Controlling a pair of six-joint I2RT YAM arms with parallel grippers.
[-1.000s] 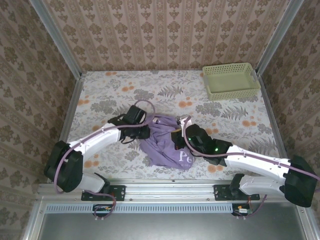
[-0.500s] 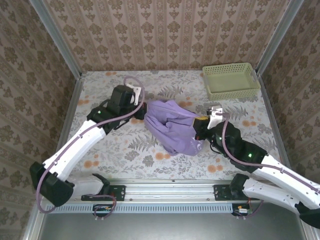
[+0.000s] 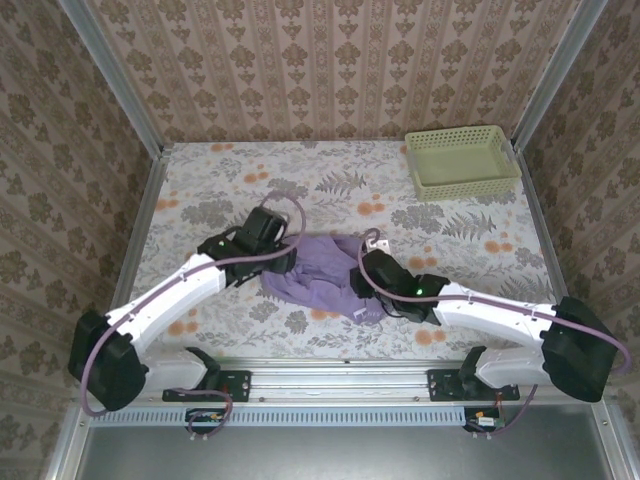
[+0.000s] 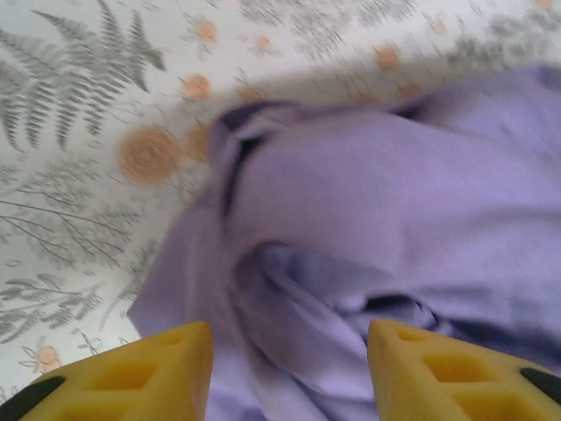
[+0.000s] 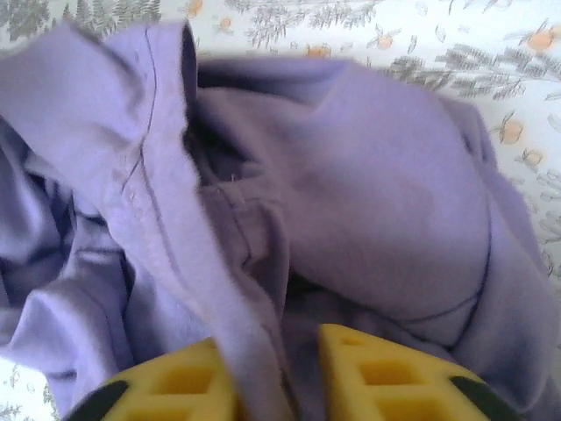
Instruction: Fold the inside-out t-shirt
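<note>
The inside-out t-shirt is a lavender heap lying crumpled on the flowered table, between the two arms and near the front. My left gripper is at the heap's left edge. In the left wrist view its yellow fingers stand wide apart, open over a soft roll of the t-shirt. My right gripper is at the heap's right side. In the right wrist view a seamed fold of the t-shirt runs down between its yellow fingers, which are a little apart and opening.
A pale green mesh basket stands at the back right corner. The patterned table stretches bare behind and to both sides of the heap. Metal rails run along the front edge and side walls.
Half a second ago the shirt was held stretched between both grippers farther back. Both arms have since come forward and inward, the shirt has sunk into a heap, and the left gripper has opened.
</note>
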